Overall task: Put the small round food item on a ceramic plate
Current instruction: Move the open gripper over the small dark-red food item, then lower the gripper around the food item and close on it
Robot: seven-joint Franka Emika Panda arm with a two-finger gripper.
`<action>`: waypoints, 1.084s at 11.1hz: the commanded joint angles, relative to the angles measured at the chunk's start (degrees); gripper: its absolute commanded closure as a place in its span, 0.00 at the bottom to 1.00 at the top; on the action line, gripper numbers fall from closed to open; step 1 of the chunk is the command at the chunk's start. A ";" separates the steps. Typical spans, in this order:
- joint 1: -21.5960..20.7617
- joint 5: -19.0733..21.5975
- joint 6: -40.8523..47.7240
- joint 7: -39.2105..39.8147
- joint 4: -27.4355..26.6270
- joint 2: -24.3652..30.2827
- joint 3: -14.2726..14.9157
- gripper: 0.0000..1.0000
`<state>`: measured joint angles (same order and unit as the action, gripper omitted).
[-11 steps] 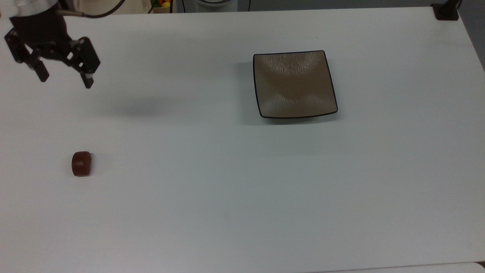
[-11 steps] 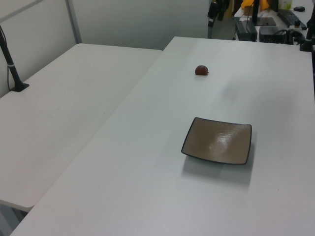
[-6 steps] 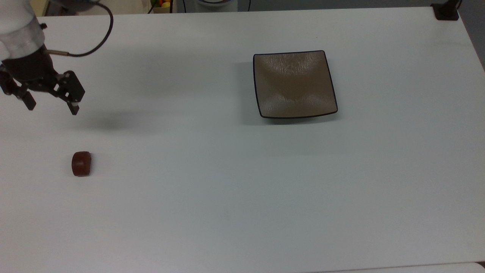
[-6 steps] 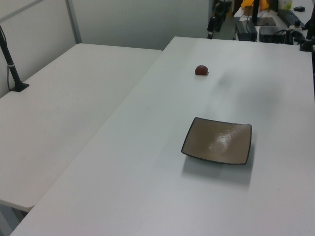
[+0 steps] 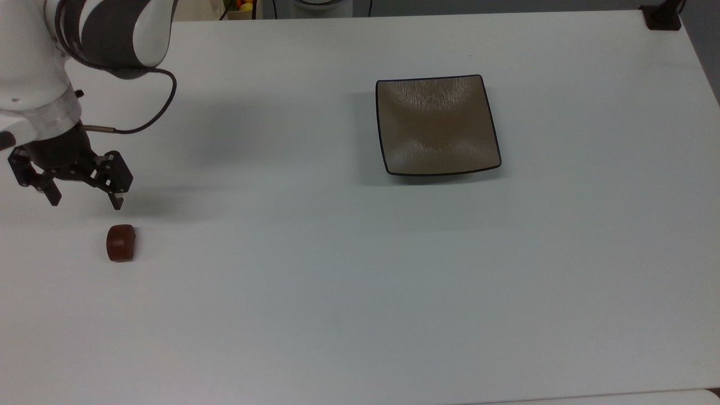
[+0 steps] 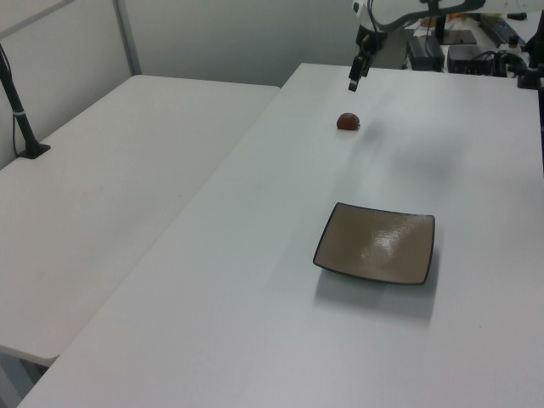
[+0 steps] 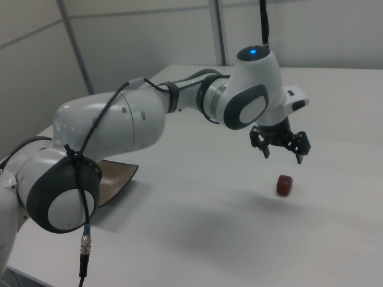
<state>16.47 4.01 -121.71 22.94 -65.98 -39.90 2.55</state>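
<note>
The small round food item, a reddish-brown lump, lies on the white table near the top view's left edge. My gripper hangs open just above it, slightly toward the top view's upper left, with nothing between its fingers and no contact with the lump. The ceramic plate, square and taupe-brown with a thin dark rim, sits bare far off toward the top view's right. In the right view the arm covers part of the plate.
A black clamp post stands at the table's corner in the top view's upper right. In the left view a second white table adjoins on the left, carrying another black post. Equipment clutter lies beyond the far edge.
My open gripper has come down the top view's left side, from the upper corner to just above the food item. The lump and the plate have not moved.
</note>
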 commanded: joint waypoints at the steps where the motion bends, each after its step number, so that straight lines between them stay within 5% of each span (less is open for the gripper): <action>1: 0.85 0.83 -5.00 2.90 0.16 -2.36 -0.80 0.00; 12: -0.20 0.04 -16.89 2.99 -6.44 -6.07 -0.88 0.00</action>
<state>16.36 3.99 -134.40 24.46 -68.39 -47.07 1.84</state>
